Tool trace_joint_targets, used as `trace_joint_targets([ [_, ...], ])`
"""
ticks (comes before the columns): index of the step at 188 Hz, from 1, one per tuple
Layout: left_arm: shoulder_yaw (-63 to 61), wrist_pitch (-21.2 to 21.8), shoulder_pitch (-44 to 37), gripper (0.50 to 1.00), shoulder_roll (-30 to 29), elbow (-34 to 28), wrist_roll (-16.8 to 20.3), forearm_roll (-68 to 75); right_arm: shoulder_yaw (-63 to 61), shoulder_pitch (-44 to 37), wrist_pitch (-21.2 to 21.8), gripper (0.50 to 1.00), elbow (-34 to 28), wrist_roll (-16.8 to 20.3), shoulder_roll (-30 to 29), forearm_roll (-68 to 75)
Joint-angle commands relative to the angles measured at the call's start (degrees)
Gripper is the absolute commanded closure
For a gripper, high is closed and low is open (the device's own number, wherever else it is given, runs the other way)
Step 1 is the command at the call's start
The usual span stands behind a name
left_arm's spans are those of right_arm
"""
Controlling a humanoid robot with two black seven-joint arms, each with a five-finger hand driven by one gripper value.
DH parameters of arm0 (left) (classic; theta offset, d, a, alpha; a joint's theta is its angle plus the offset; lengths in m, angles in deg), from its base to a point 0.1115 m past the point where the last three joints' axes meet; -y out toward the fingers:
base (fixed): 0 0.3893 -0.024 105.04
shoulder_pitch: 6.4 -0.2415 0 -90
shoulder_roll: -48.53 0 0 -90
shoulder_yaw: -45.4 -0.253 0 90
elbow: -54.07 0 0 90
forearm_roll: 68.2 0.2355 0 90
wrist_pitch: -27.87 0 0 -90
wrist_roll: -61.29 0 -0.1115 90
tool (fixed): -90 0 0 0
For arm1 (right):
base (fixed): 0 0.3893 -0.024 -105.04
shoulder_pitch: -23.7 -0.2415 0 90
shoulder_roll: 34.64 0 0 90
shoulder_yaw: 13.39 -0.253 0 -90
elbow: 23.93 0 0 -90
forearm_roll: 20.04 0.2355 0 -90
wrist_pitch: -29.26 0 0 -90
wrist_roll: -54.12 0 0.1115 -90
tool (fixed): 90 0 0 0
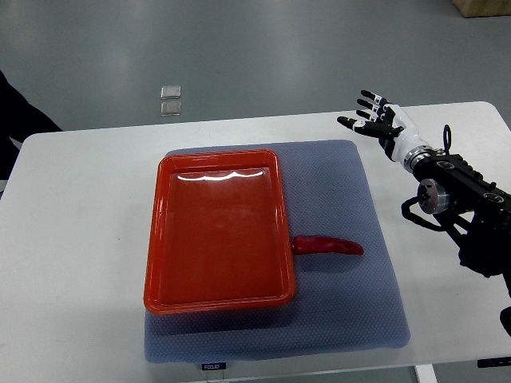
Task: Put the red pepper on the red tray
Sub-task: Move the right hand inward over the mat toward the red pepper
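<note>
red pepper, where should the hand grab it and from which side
Probably the middle of the red pepper, from above, with the fingers closing across its narrow width. It lies flat and lengthwise left to right on the grey mat, one end touching the red tray. The right hand, open and held well behind it, is nearer.

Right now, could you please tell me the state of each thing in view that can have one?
red pepper: lying on the blue mat, against the tray's right rim, not in it.
red tray: empty, flat on the mat.
blue mat: spread flat on the white table.
right hand: open, fingers spread, raised, holding nothing.
</note>
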Motion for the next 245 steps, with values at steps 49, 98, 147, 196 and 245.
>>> trace_joint_targets([
  [49, 0.02, 0.0, 0.0, 0.5, 0.0, -0.18, 0.09, -0.09, 0.26, -0.05, 0.08, 0.583, -0.71, -0.09, 0.24, -0.26],
  [98, -0.07, 0.0, 0.0, 0.5, 0.0, -0.35, 0.0, 0.0, 0.79, -0.23, 2.37, 0.583, -1.07, -0.18, 0.51, -0.61],
  [147, -0.07, 0.0, 0.0, 0.5, 0.0, -0.26, 0.0, 0.0, 0.97, -0.05, 5.27, 0.583, -3.26, -0.18, 1.39, -0.88],
  [196, -0.07, 0.0, 0.0, 0.5, 0.0, -0.26, 0.0, 0.0, 0.61, -0.4, 5.27, 0.583, -3.35, -0.44, 1.74, -0.88],
  [245, -0.07, 0.0, 0.0, 0.5, 0.0, -0.26, 0.0, 0.0, 0.79, -0.31, 10.1, 0.583, -4.4, -0.53, 3.32, -0.88],
])
